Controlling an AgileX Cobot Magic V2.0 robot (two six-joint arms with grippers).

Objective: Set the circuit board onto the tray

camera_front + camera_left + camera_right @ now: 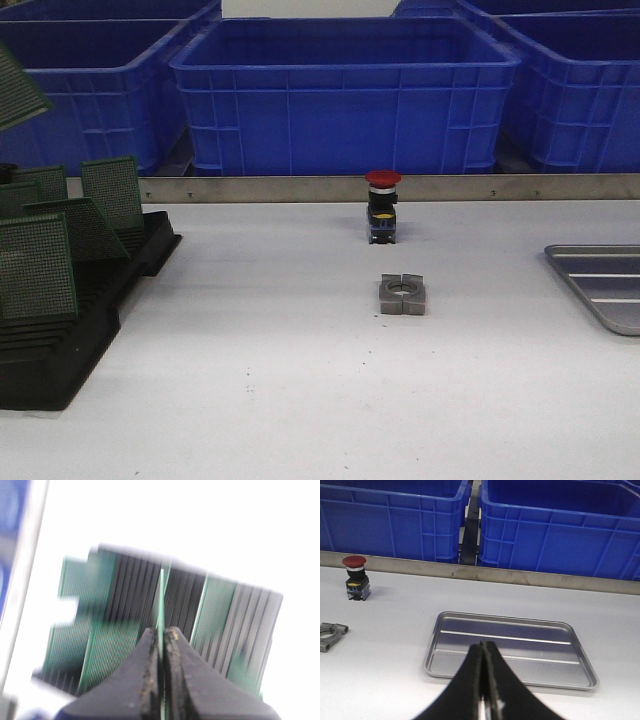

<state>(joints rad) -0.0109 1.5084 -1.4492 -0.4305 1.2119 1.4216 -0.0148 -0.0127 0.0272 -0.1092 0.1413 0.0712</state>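
Your left claw (pixel 161 645) is pinched tight on the thin edge of one green circuit board (pixel 161 600), seen edge-on in the left wrist view, above the black slotted rack (pixel 60 330); gripping the edge looks meant to let the board lift straight out of its slot; the view is blurred, so you can't tell if it's clear of the slot yet; the other boards (pixel 112 192) stand leaning in the rack at the table's left. Your right claw (pixel 483 680) is closed with nothing in it, hanging just before the tray (pixel 510 652); the tray sits empty at the far right of the table (pixel 300 400), well apart from the rack. Between them lie the red emergency-stop button (pixel 382 205) and the grey metal clamp block (pixel 402 295), both mid-table; carry the board above them; the blue crates (pixel 345 95) sit behind the rail, out of the path.
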